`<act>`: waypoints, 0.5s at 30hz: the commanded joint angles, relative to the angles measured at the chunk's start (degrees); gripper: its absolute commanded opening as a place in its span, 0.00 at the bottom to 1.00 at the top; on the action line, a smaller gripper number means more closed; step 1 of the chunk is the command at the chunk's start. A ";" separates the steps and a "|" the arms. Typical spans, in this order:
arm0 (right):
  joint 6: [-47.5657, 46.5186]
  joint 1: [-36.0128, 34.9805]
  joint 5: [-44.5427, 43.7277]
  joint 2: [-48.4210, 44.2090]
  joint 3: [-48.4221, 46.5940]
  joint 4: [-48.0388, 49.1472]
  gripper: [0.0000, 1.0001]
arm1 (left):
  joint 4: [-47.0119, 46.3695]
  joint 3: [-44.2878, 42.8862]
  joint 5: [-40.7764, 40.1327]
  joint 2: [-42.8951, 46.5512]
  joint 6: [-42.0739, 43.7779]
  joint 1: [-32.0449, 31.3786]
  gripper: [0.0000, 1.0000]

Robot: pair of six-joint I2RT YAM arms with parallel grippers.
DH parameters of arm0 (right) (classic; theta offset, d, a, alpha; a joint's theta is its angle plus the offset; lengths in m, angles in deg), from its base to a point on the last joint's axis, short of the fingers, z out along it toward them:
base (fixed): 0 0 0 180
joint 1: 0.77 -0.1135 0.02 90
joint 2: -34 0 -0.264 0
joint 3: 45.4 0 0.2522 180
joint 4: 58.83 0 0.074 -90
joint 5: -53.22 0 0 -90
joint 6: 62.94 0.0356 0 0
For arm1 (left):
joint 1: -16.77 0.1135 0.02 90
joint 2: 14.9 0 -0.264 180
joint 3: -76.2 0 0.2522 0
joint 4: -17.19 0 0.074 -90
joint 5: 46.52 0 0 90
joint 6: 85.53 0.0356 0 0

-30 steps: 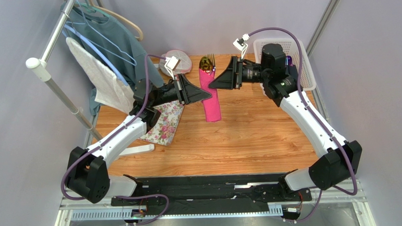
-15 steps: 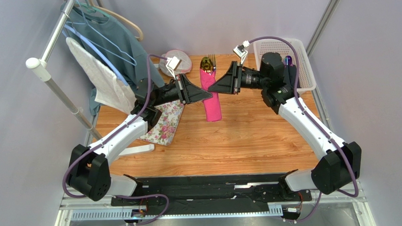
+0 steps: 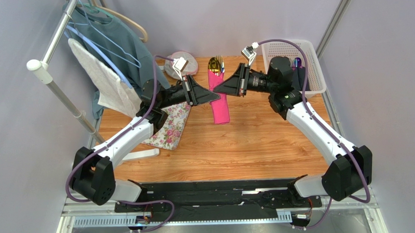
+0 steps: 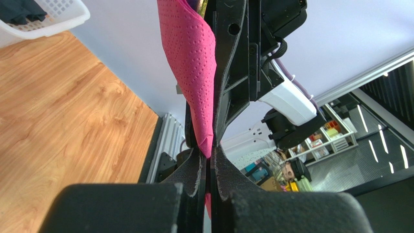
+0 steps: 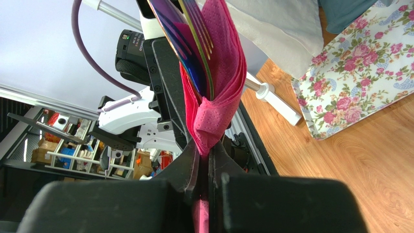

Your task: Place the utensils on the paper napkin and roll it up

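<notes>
— The right jaws have just snapped shut on the paper napkin [image 3: 220, 108]; the left jaws pinch its other side.
— So the roll is clamped between them over the table [image 3: 258, 140], utensils [image 3: 214, 64] poking out its far end. Looks nearly finished to me.

left fingers [image 4: 194, 171] clamped shut | right fingers [image 5: 187, 169] clamped shut | facing each other

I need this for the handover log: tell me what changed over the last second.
The right gripper closed onto the pink napkin roll, which shifted slightly away from the robot with the gold fork and spoon inside. The left gripper stayed shut on the roll; floral cloth and white basket unchanged.
</notes>
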 commanded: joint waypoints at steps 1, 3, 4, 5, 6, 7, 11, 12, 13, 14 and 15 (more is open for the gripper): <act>1.48 -0.31 -1.10 -1.16 -1.05 -0.37 0.00 | -3.14 -2.90 -1.06 0.38 2.15 -0.36 0.00; -0.36 0.04 -0.66 -0.99 -1.76 -2.81 0.00 | -2.80 -3.16 -1.24 0.30 2.32 -0.28 0.00; -1.15 0.13 -0.31 -0.98 -2.11 -3.44 0.00 | -2.62 -3.16 -1.33 0.21 2.41 -0.28 0.00; -2.03 0.30 0.04 -0.90 -2.64 -3.97 0.00 | -2.27 -3.25 -1.33 0.12 2.41 -0.28 0.02; -2.47 0.48 0.74 -0.90 -2.90 -4.67 0.00 | -1.48 -3.34 -1.33 0.12 2.50 -0.19 0.08; -3.00 1.09 1.18 -0.90 -3.08 -5.03 0.00 | -1.21 -3.25 -1.33 0.03 2.59 -0.19 0.25; -6.69 4.34 4.08 -0.37 -5.36 -8.44 0.00 | 0.54 -2.29 -1.33 0.64 3.46 0.77 0.48; -8.87 5.04 5.65 -0.11 -5.80 -9.33 0.00 | 1.16 -2.02 -1.33 0.65 3.55 1.21 0.50; -10.37 6.70 6.19 0.33 -6.33 -10.82 0.00 | 1.68 -1.85 -1.24 0.82 3.81 1.48 0.52; -11.34 7.50 6.89 0.68 -6.77 -12.66 0.00 | 1.86 -1.41 -1.24 1.08 4.25 2.00 0.52; -12.83 9.16 8.46 0.77 -6.77 -13.11 0.00 | 2.21 -1.23 -1.15 1.26 4.52 2.18 0.53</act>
